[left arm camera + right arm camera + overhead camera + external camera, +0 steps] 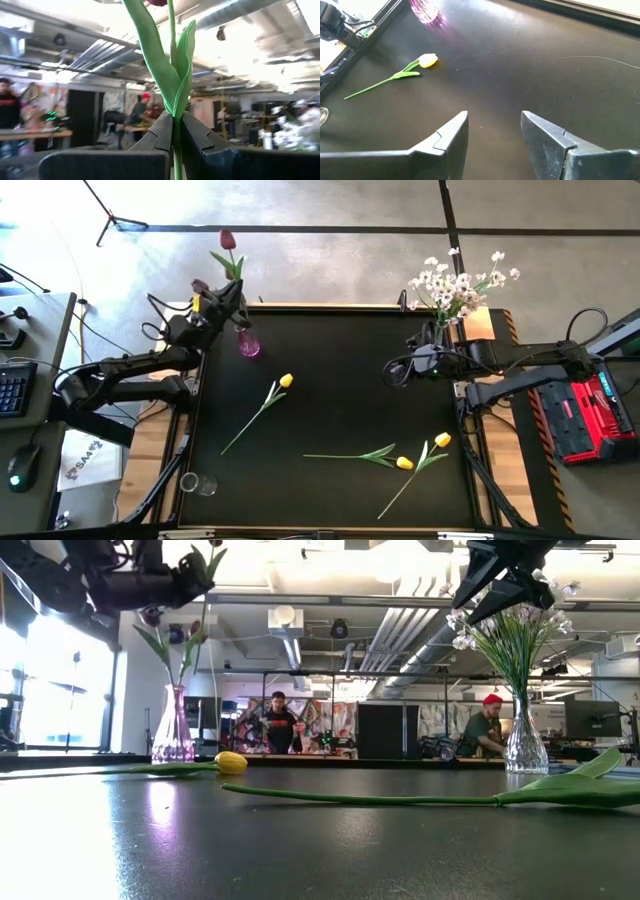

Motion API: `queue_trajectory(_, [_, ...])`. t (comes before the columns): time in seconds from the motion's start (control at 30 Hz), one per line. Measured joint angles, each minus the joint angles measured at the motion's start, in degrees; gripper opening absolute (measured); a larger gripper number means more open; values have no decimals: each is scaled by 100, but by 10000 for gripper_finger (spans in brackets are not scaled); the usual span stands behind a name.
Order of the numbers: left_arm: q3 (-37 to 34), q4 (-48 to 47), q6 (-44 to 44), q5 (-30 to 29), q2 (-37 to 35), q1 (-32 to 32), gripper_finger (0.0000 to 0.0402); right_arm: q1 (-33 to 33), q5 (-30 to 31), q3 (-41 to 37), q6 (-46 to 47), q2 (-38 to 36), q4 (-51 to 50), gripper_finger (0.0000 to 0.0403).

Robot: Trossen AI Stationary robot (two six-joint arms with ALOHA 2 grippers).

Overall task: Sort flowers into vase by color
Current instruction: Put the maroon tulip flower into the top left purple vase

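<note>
High view, left to right: at about ten o'clock on the black table (330,400) the left gripper (232,302) is pinched tight on the green stem of a dark red artificial tulip (228,242), directly above the pink-tinted glass vase (248,343); the left wrist view shows the stem clamped between its two dark fingers (162,132). Three yellow artificial tulips lie flat on the table: one near the centre (285,381), two at about five o'clock (404,463) (442,440). At two o'clock a clear glass vase (440,332) holds a spray of small white blossoms (460,285), and the right gripper (392,374) hovers just beside it, fingers spread and empty. Likely risks: if the stem is let go off-centre it could miss the narrow neck, or a sideways pull could tip the light vase.
</note>
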Motion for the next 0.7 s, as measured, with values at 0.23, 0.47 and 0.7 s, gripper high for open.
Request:
queue_trajectory(0.23, [111,112,782,1102,-196,-648,5,0,-17,0,0,0,-1,171])
queue_trajectory(0.47, [27,-573,1943,-509,-988,-1292,5,0,-141,0,2,0,-1,171])
queue_trajectory(0.7, [-627,-311,1999,-1736,-1377,-1476,5,-62,-16,0,-223,2,-1,171])
